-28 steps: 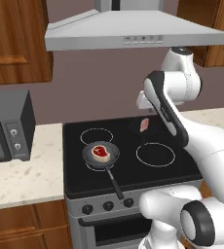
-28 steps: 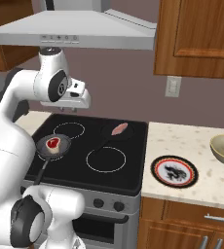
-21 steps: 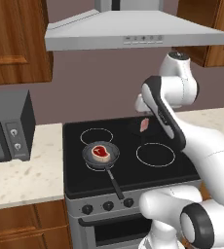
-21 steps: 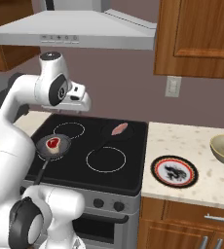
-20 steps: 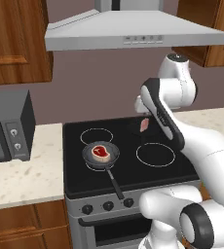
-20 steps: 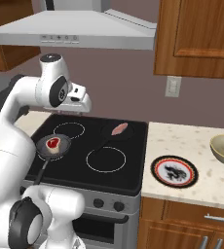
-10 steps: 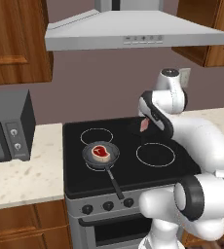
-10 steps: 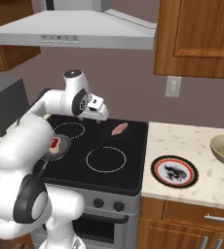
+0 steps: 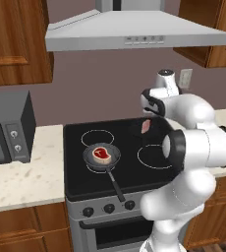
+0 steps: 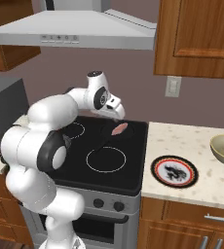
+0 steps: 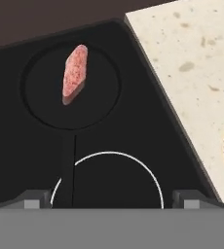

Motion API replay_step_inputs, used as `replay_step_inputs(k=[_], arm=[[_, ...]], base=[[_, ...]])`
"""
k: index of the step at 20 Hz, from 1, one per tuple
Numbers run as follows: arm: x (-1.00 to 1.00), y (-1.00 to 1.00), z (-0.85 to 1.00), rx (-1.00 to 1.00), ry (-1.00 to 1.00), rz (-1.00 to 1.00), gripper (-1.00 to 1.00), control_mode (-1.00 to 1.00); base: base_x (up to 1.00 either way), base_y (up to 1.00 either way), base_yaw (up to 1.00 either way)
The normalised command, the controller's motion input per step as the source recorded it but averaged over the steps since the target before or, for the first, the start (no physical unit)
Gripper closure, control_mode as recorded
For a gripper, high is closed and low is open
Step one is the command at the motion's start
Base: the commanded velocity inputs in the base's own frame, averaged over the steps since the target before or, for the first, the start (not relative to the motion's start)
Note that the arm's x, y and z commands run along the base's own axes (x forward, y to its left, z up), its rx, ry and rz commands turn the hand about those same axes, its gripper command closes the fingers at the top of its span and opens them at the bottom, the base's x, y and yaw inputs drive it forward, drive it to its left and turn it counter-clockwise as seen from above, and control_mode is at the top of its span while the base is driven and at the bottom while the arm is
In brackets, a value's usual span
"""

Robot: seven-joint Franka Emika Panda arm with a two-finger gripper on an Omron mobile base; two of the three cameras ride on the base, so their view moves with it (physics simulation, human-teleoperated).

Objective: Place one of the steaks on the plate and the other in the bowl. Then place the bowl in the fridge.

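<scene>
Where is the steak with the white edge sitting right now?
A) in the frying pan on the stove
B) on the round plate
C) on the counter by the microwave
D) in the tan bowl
A: the left base view shows the steak lying in the dark frying pan on the stove, on its front left burner.

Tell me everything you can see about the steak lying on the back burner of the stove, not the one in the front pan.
The steak is a small flat elongated piece of pinkish-red raw meat with a paler edge. It lies in a second dark frying pan, on the rear burner on the side nearer the plate. Only the pan touches it. The gripper hangs above and just behind it, and the hand view looks down on it.
</scene>
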Motion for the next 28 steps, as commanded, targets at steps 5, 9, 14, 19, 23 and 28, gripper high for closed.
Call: replay_step_inputs(k=[5,9,14,19,23,28], arm=[[0.73,-0.02,-0.25,0.02,-0.02,-0.23,-1.0,-1.0],[0.49,0.0,-0.21,0.11,-0.02,0.05,-1.0,-1.0],[0.42,0.0,-0.48,0.14,-0.01,0.14,-1.0,-1.0],[0.24,-0.01,-0.21,0.02,0.0,0.12,-1.0,-1.0],[0.24,0.0,-0.05,-0.02,0.03,0.02,-1.0,-1.0],[0.42,0.0,-0.32,-0.07,0.02,0.0,-1.0,-1.0]], base=[[0.0,0.0,0.0],[0.0,0.0,0.0],[0.0,0.0,0.0],[0.0,0.0,0.0],[0.0,0.0,0.0],[0.0,0.0,0.0]])
